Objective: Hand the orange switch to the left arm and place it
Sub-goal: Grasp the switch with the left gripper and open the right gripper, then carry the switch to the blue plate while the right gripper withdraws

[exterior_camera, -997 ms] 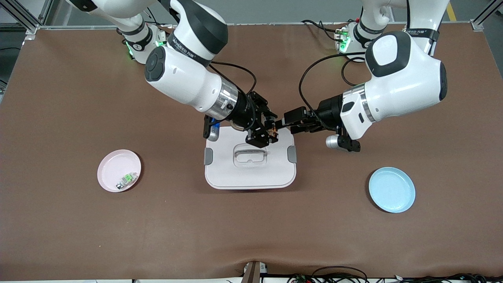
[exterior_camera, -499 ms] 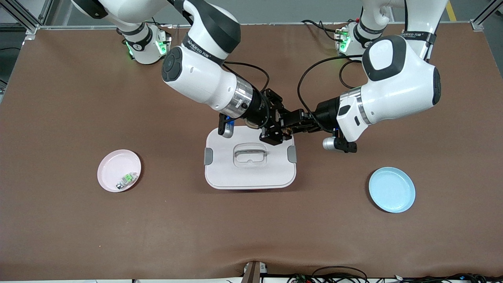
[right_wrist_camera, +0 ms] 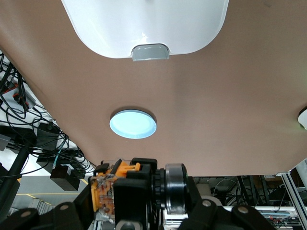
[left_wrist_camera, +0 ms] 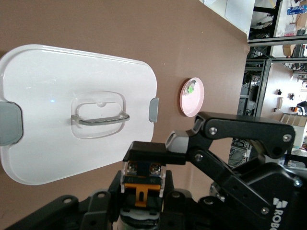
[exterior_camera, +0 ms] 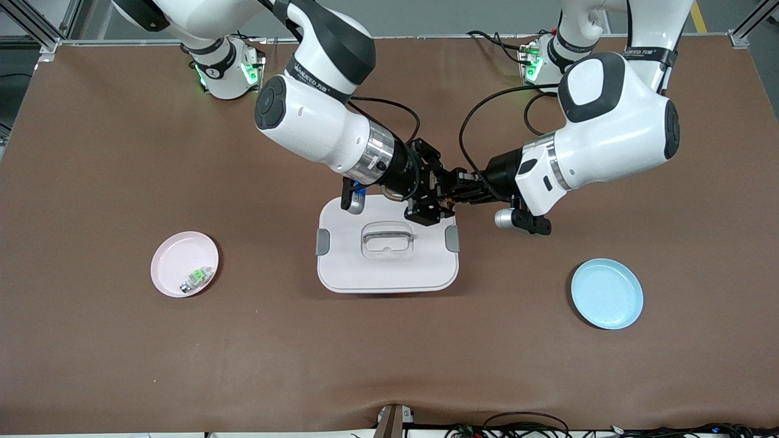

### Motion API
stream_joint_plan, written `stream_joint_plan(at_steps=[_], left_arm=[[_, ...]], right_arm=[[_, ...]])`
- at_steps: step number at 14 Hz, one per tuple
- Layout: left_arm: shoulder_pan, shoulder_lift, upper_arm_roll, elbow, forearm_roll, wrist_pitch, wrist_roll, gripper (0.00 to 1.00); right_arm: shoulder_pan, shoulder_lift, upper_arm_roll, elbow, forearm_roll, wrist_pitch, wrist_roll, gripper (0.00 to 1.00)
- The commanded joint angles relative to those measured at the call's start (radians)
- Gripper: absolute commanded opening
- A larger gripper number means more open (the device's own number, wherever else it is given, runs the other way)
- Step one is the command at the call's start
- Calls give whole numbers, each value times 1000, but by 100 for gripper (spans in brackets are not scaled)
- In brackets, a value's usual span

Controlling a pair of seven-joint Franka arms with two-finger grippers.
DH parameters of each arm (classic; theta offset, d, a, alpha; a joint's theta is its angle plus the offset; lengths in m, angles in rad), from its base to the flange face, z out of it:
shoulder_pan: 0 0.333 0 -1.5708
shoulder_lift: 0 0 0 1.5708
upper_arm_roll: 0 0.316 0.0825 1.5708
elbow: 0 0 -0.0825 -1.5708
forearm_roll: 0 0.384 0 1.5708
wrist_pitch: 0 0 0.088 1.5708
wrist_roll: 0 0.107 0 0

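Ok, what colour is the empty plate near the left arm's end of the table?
Light blue. The plate shows best in the front view; the right wrist view also catches it.

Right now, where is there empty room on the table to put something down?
Bare brown mat lies between the white plastic box and the round blue plate, and between the box and the round pink plate. Above the box's lid corner, both claws crowd together.

obstacle: large white rounded plastic box [exterior_camera: 387, 267] mid-table, directly under both meeting grippers | flanks: bare brown mat between box and pink plate [exterior_camera: 176, 261], and blue plate [exterior_camera: 607, 294]
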Motion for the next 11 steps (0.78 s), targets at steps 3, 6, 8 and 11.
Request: stream_joint_plan(at_steps=[3,6,8,11], left_arm=[[56,-39,3,-15,70,-106,32,0],[99,-37,3,-14,72,-138,89,0],[106,-34,11,-15,102,-144,97,0],[147,-27,11,-6,226,-172,112,0]], right_arm=[[10,15,-9,39,5,1,20,59],[12,15,-11,37,-3,3,15,100],[10,15,-11,37,-3,3,10,100],[12,15,-6,37,-3,-3,-45,100]])
